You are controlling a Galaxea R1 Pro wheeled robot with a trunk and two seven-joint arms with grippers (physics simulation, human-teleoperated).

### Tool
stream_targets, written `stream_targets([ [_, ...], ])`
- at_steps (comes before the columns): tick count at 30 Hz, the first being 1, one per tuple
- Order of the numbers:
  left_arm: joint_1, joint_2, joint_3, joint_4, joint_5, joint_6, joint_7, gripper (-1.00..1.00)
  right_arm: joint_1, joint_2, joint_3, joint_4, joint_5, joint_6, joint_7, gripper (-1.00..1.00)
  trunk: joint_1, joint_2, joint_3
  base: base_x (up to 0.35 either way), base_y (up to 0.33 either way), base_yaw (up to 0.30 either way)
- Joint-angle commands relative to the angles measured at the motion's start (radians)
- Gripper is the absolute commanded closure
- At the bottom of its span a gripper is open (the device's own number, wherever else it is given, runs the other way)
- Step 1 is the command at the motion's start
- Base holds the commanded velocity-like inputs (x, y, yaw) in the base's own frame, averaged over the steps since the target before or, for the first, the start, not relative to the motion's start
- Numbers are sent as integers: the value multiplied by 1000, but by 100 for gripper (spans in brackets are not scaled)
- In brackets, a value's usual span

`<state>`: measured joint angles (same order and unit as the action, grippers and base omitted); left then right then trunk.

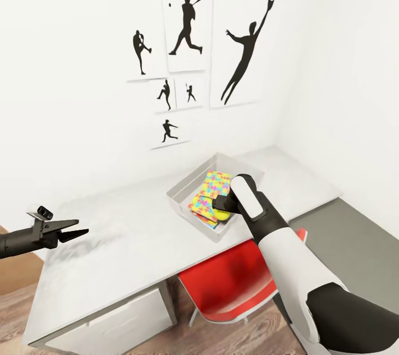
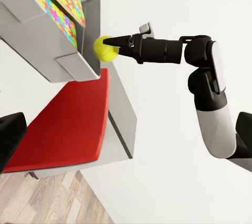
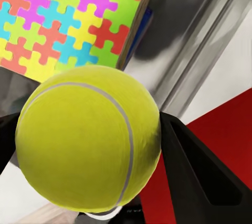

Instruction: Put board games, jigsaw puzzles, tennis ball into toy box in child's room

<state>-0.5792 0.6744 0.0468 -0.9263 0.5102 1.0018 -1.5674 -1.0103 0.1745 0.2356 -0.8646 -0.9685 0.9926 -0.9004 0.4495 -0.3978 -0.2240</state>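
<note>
A pale grey table [image 1: 111,244] stands against the white wall, its top mostly bare. Toward its right half, near the front edge, sits a grey open toy box [image 1: 183,200], resting directly on the tabletop and turned at an angle to the edges. A red chair [image 1: 233,283] is tucked partly under the table's front, just below the box.

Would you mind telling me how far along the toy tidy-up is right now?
Done: colourful jigsaw puzzles already lie in the toy box. In hand: the right end effector holds the tennis ball at the box's edge, not yet released. Left: dropping it in; the board games can't be confirmed from these views.
</note>
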Motion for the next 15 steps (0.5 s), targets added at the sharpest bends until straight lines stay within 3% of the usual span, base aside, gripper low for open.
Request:
stream_targets([
  [1, -1, 1, -1, 0, 1, 11, -3, -100, -1, 0, 1, -1, -12, 0, -12, 100, 1, -2, -4, -7, 9, 0],
  [15, -1, 1, -1, 0, 1, 11, -3, -100, -1, 0, 1, -6, -10, -26, 1, 100, 1, -2, -19, -1, 2, 0],
])
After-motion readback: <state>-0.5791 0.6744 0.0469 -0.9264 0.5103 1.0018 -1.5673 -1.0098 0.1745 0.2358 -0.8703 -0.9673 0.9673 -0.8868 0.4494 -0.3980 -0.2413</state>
